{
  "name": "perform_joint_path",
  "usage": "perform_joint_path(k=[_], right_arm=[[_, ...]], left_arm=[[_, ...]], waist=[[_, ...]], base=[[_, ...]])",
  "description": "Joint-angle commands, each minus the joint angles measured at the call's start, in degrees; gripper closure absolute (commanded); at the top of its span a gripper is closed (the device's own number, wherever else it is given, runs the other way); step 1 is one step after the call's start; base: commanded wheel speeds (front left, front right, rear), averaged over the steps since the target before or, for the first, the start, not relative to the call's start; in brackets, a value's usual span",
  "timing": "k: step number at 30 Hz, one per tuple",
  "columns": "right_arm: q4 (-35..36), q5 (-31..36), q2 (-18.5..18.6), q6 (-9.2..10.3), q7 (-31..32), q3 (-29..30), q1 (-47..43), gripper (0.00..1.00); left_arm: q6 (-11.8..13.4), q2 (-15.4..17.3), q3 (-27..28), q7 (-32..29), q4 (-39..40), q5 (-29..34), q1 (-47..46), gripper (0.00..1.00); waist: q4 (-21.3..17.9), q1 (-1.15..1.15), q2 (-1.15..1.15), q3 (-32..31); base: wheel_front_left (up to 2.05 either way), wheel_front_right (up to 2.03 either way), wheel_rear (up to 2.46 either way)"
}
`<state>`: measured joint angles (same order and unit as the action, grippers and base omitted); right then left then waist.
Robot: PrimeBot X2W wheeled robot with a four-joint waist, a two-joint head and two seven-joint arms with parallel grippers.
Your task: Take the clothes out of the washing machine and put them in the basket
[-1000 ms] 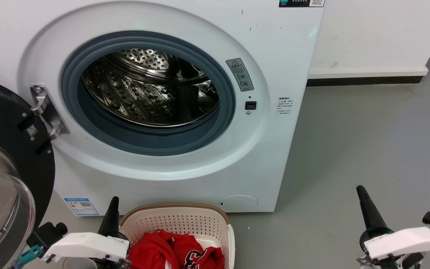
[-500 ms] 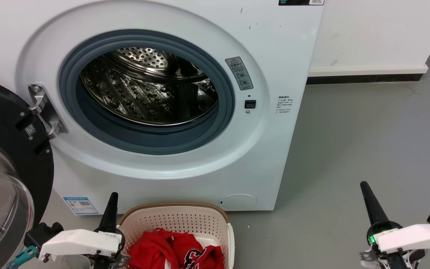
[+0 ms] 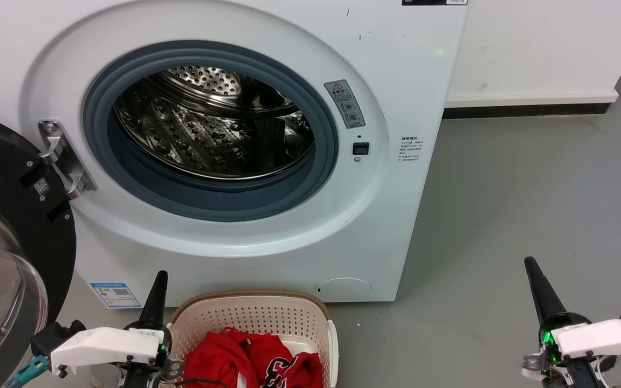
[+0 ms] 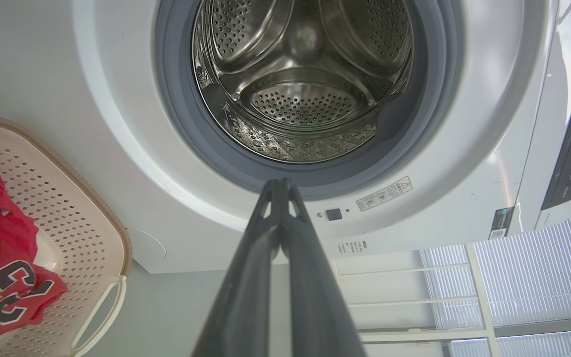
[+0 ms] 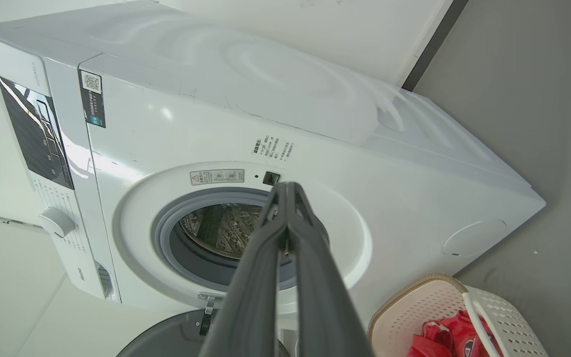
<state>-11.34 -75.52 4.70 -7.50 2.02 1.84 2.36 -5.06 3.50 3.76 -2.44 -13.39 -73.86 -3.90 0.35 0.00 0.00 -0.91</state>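
Note:
The white washing machine (image 3: 397, 81) stands with its door (image 3: 3, 258) swung open to the left, and its steel drum (image 3: 208, 134) shows no clothes inside. Red clothes (image 3: 251, 361) with black-and-white lettering lie in the cream basket (image 3: 251, 318) on the floor in front of the washer. My left gripper (image 3: 159, 276) is shut with nothing in it, just left of the basket. Far to the right, over the floor, my right gripper (image 3: 530, 263) is shut and holds nothing. In the left wrist view the clothes (image 4: 3, 277) and basket (image 4: 92, 218) sit at the left, with the left gripper (image 4: 279, 182) pointing at the porthole.
Grey floor (image 3: 531, 188) stretches right of the washer to a white wall with a dark skirting (image 3: 526, 114). The open door juts out at the left beside my left arm. The right wrist view shows the washer (image 5: 176, 134) and the basket (image 5: 434, 302) with the right gripper (image 5: 288, 186) before them.
Both grippers have drifted slightly outward and higher in the head view; the left moved left of the basket, the right further right. The view has also shifted a little.

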Motion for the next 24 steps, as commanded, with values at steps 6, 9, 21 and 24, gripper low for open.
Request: perform_joint_path(k=[6, 9, 21, 24], right_arm=[[-0.37, -3.71, 0.11, 0.01, 0.46, 0.54, 1.89, 1.0], [-0.61, -5.16, 0.08, 0.01, 0.7, 0.74, 2.02, 1.0], [-1.38, -10.73, -0.08, 0.01, 1.6, 1.51, 3.03, 1.0], [-1.61, -11.99, -0.13, 0.01, 1.8, 1.71, 3.04, 1.0]], left_arm=[[-0.68, -0.06, 0.64, -0.91, 0.0, -3.56, -1.52, 1.0], [-0.94, -0.11, 0.89, -1.27, -0.07, -5.02, -1.71, 1.0], [-1.56, -0.35, 1.7, -2.48, -0.35, -10.55, -2.0, 1.0], [-1.72, -0.41, 1.87, -2.78, -0.41, -11.82, -2.17, 1.0]], waist=[[-0.05, 0.0, 0.0, 0.16], [-0.07, 0.0, 0.0, 0.23], [-0.18, 0.0, 0.0, 0.55], [-0.2, 0.0, 0.0, 0.63]], base=[[0.0, 0.0, 0.0], [0.0, 0.0, 0.0], [0.0, 0.0, 0.0], [0.0, 0.0, 0.0]])
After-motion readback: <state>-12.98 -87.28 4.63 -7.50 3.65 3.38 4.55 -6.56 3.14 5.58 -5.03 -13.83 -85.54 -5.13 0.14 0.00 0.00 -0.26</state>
